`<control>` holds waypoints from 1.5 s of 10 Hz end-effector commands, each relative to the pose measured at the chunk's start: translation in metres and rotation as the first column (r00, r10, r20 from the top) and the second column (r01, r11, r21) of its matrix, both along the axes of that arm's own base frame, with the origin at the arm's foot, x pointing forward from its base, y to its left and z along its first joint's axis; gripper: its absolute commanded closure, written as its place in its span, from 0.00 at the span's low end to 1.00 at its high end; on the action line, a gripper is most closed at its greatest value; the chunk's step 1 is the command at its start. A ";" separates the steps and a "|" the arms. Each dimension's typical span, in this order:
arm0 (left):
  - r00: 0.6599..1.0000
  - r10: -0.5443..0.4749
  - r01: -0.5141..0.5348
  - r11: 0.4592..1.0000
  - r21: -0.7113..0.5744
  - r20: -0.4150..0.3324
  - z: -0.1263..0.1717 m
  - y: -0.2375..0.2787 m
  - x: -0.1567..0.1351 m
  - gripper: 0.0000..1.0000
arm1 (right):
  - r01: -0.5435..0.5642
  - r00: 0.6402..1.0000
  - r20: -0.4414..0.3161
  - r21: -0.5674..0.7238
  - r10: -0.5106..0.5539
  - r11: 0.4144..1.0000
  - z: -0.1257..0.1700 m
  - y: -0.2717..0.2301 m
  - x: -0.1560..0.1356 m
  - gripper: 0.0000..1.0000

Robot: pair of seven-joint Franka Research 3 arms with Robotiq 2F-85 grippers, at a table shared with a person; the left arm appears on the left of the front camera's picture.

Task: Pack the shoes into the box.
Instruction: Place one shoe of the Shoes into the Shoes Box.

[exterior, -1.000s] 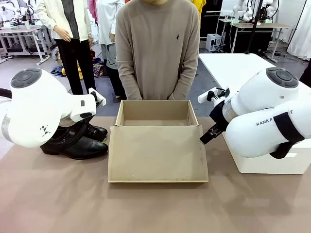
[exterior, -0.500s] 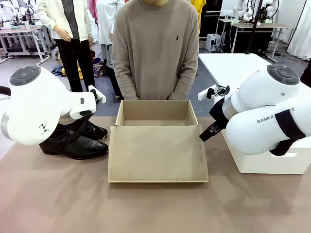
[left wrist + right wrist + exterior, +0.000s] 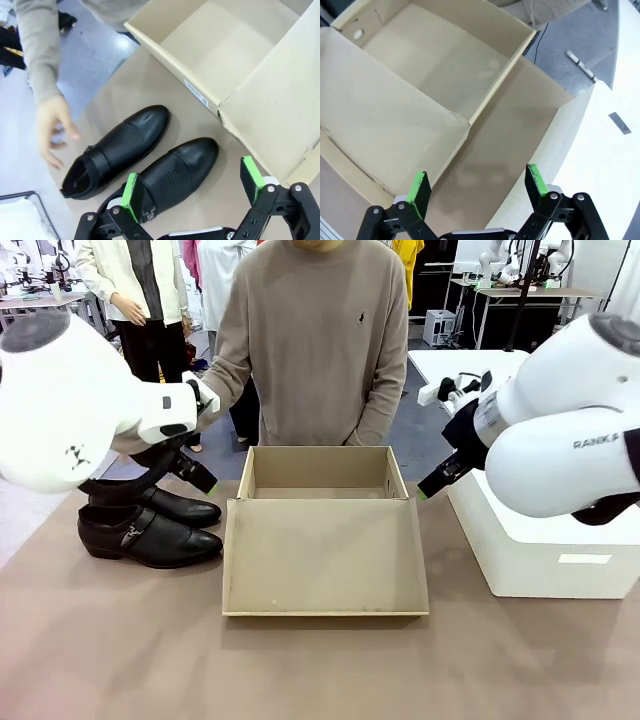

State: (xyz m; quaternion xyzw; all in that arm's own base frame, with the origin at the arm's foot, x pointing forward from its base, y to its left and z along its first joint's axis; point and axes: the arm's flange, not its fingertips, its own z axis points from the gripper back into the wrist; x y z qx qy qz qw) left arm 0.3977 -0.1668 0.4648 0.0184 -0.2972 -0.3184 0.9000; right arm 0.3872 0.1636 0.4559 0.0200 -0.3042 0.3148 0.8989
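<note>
Two glossy black shoes point(image 3: 150, 525) lie side by side on the table left of the box, toes toward it; the left wrist view has one shoe point(image 3: 117, 147) farther off and the other point(image 3: 175, 172) close under the fingers. The tan cardboard box point(image 3: 320, 475) stands mid-table with nothing inside and its lid flap point(image 3: 325, 555) folded flat toward me. My left gripper point(image 3: 195, 475) hangs open above the shoes point(image 3: 191, 181). Open too, my right gripper point(image 3: 430, 483) hovers by the box's right wall point(image 3: 477, 180), over bare table beside the box point(image 3: 435, 65).
A person stands behind the box, one sleeve point(image 3: 225, 370) stretched toward the shoes; that hand point(image 3: 52, 130) hovers beside the farther shoe. A large white box point(image 3: 545, 540) sits on the table at the right, close under my right arm. Bare brown table point(image 3: 320, 670) lies in front.
Both arms have risen, the left one uncovering the shoes. The person's arm, earlier held in front of the body, now reaches out toward the shoes.
</note>
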 end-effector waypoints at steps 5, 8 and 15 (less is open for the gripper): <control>0.991 -0.128 0.126 0.992 0.028 0.049 0.047 0.014 -0.007 0.00 | -0.135 0.991 0.011 0.046 0.135 0.990 0.042 -0.018 -0.015 0.00; 0.931 -0.352 0.353 0.935 0.001 0.102 0.071 0.029 -0.010 0.00 | -0.269 0.963 0.055 0.091 0.265 0.959 0.066 -0.029 -0.031 0.00; 0.760 -0.616 0.645 0.754 -0.124 0.206 0.100 0.037 -0.031 0.00 | -0.532 0.845 0.187 0.213 0.500 0.819 0.090 -0.049 -0.056 0.00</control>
